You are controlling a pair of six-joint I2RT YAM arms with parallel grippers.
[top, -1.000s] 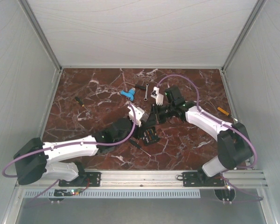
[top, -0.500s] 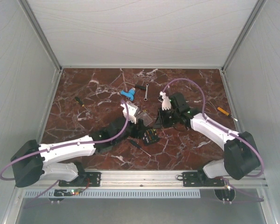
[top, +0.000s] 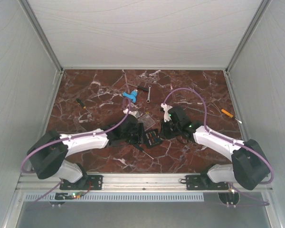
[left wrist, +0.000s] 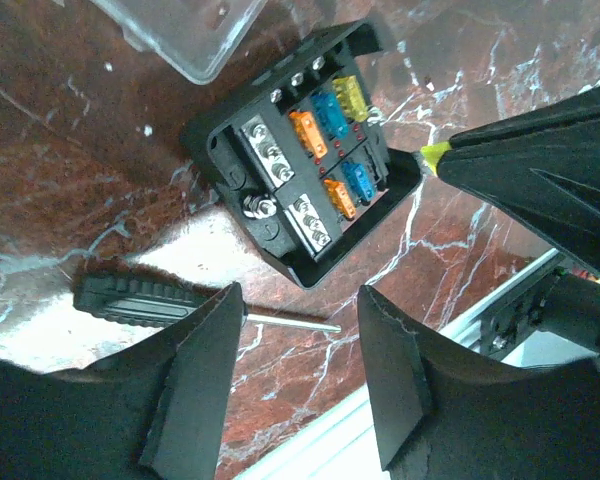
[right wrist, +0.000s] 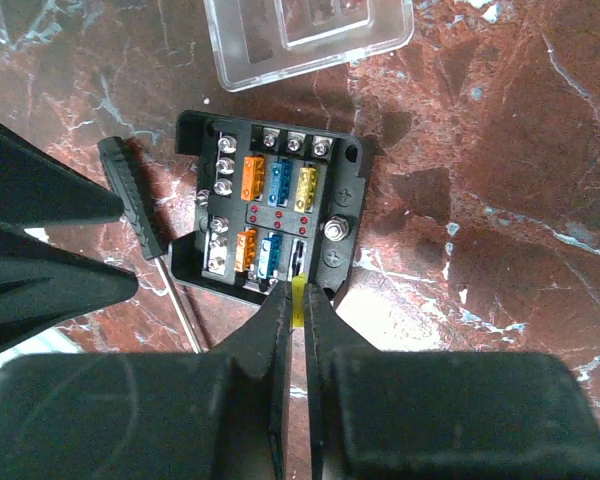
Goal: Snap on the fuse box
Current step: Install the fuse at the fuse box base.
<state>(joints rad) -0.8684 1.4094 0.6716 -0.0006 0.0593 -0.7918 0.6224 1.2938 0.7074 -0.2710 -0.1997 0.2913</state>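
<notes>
The fuse box (right wrist: 270,215) lies uncovered on the marble, with orange, blue and yellow fuses in its slots; from above the fuse box (top: 151,137) sits between both arms. Its clear lid (right wrist: 310,35) lies apart, just beyond it. My right gripper (right wrist: 298,290) is shut on a small yellow fuse (right wrist: 298,302), whose tip is at the box's right edge by an empty slot. My left gripper (left wrist: 298,300) stands open with nothing between its fingers, on the left side of the fuse box (left wrist: 310,165). The clear lid (left wrist: 180,30) shows at that view's top.
A black-handled screwdriver (left wrist: 150,300) lies beside the box, close to my left fingers. Farther back are a blue plastic piece (top: 129,96), a small wrench (top: 149,92) and a little screwdriver (top: 80,103). An orange item (top: 226,113) lies at the right. The metal rail (top: 147,179) runs along the near edge.
My left gripper has opened and its arm has come down to the left of the box. The right gripper has come down toward the box's edge with the yellow fuse.
</notes>
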